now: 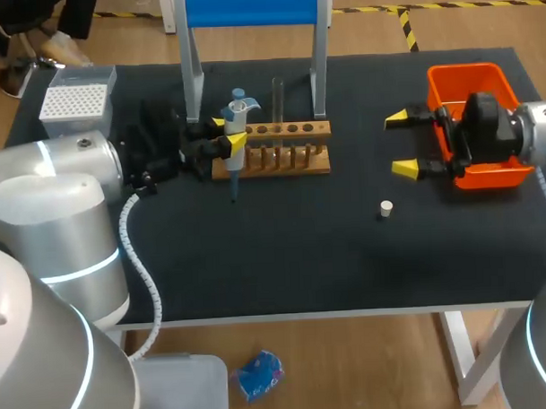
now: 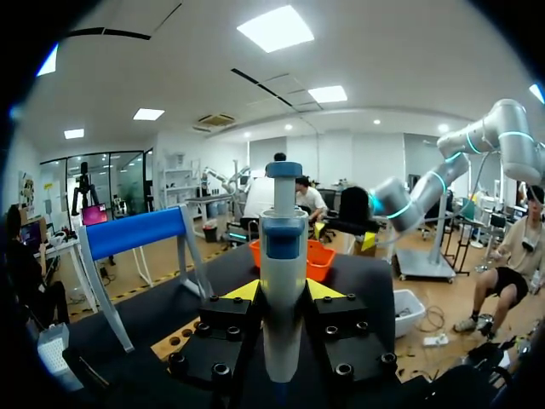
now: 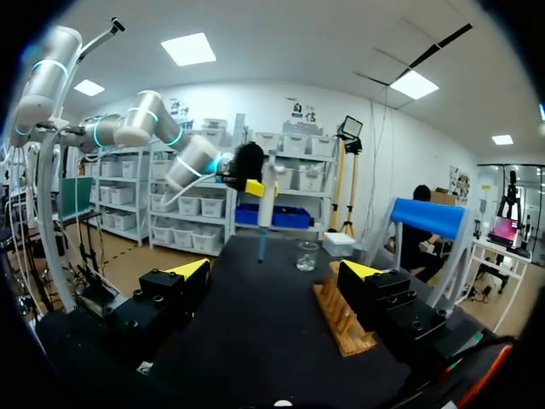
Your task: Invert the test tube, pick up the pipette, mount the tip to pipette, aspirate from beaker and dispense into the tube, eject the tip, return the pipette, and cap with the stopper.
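My left gripper is shut on the white and blue pipette, held upright just in front of the left end of the wooden rack. In the left wrist view the pipette stands between the yellow fingertips. A clear test tube stands upright in the rack. The small white stopper lies on the mat to the right of the middle. My right gripper hangs open and empty over the left edge of the orange bin. From the right wrist, the glass beaker shows beyond the pipette.
A white tip box sits at the back left corner. The blue-topped stand rises behind the rack. The rack lies just ahead of my right gripper.
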`<state>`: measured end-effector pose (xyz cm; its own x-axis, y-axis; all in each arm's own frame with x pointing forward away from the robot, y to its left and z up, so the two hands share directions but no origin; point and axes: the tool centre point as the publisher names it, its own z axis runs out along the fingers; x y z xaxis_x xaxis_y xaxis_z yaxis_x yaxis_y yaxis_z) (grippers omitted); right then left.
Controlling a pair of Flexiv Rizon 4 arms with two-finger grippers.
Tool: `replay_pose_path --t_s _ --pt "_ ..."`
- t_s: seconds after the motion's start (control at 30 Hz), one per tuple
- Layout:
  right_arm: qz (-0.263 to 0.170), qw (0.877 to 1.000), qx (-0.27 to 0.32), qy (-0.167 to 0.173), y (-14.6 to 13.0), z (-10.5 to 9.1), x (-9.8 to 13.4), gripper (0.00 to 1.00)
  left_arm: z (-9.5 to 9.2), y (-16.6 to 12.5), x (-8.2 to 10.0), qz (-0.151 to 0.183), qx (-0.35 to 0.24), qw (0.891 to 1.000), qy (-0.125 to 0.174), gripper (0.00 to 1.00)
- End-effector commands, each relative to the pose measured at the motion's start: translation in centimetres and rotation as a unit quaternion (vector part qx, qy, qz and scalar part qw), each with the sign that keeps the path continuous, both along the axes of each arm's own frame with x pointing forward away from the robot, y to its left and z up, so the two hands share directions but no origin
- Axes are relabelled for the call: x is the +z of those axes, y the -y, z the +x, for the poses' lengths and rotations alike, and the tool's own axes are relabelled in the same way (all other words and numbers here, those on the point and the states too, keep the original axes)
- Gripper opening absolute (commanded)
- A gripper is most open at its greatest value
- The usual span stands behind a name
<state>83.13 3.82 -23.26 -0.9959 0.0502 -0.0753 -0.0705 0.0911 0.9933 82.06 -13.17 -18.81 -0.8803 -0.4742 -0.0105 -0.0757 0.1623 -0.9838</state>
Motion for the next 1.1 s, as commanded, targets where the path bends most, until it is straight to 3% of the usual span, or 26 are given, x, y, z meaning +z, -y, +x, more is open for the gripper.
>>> replay_pose_path --t_s 0.03,0.37,0.6,0.9,1.1 --pt "-0.019 1.0 -0.018 0.006 -0.4 1.9 2.1 1.0 -0.1 -0.2 0.1 0.0 -0.002 1.0 -0.001 0.0" --pt "-0.025 0.996 -0.087 -0.001 -1.9 10.7 5.8 1.0 -0.1 -0.2 0.1 0.0 -0.002 1.0 -0.001 0.0" --pt "-0.045 0.992 -0.116 -0.009 -5.2 17.1 8.5 1.0 -0.1 -0.2 0.1 0.0 -0.002 1.0 -0.001 0.0" --pt "-0.065 0.991 -0.118 -0.015 -9.3 22.3 8.9 1.0 -0.1 -0.2 0.1 0.0 -0.002 1.0 -0.001 0.0" --pt "-0.071 0.991 -0.115 -0.024 -10.9 23.3 7.4 1.0 -0.1 -0.2 0.1 0.0 -0.002 1.0 -0.001 0.0"
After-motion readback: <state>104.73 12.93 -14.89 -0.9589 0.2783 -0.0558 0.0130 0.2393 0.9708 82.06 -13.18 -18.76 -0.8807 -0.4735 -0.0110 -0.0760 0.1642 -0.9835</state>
